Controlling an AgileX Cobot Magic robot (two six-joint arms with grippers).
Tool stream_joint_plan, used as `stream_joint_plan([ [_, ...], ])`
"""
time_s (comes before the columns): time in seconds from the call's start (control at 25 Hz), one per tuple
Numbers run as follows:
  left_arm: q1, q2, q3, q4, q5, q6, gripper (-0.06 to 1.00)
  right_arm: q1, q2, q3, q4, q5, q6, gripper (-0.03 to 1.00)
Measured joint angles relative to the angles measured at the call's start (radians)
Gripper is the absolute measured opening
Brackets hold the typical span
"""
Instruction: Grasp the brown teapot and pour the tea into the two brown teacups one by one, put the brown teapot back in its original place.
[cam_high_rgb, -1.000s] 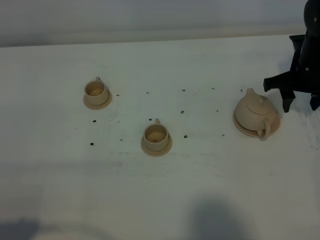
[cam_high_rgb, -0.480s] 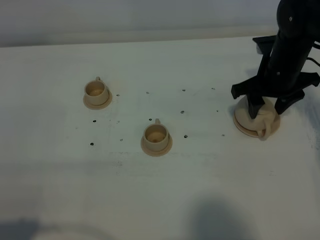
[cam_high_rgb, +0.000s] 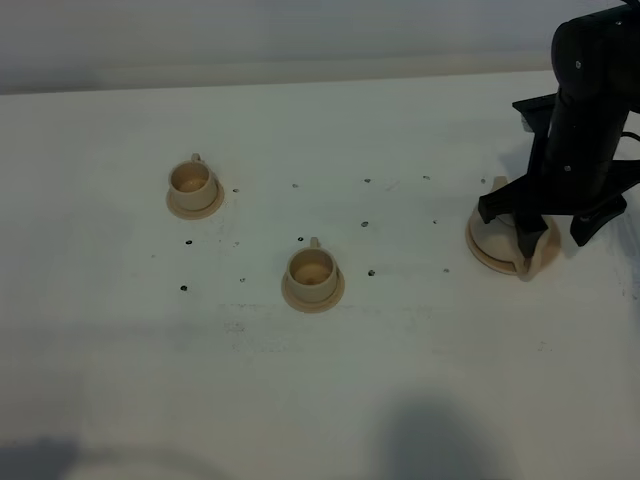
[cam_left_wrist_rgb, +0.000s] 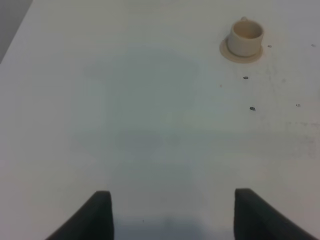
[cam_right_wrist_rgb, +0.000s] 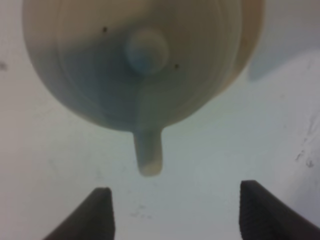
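At right, your R gripper (cam_right_wrist_rgb: 177, 212) hangs spread over the pot (cam_right_wrist_rgb: 145, 60), pre-grasp; next you'd drop, pinch the handle (cam_right_wrist_rgb: 148, 152).

right arm (cam_high_rgb: 585, 110) reaching steeply down, both sets of jaws spread
the black right arm stands near-vertical, its right pincer (cam_high_rgb: 552, 230) pointing downward with fingers wide apart and gripping nothing. the left pincer (cam_left_wrist_rgb: 175, 216) is likewise parted, its dark fingertips clear of any contact.
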Motion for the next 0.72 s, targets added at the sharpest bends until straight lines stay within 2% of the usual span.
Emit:
stream_joint_plan([
  [0.36,0.0,0.0,0.0,0.0,0.0,0.0,0.52,0.0,0.021,0.0,0.028,-0.012,-0.026,0.56],
  [0.72,0.0,0.0,0.0,0.0,0.0,0.0,0.52,0.0,0.052,0.003,-0.032,-0.068,-0.041,0.55],
])
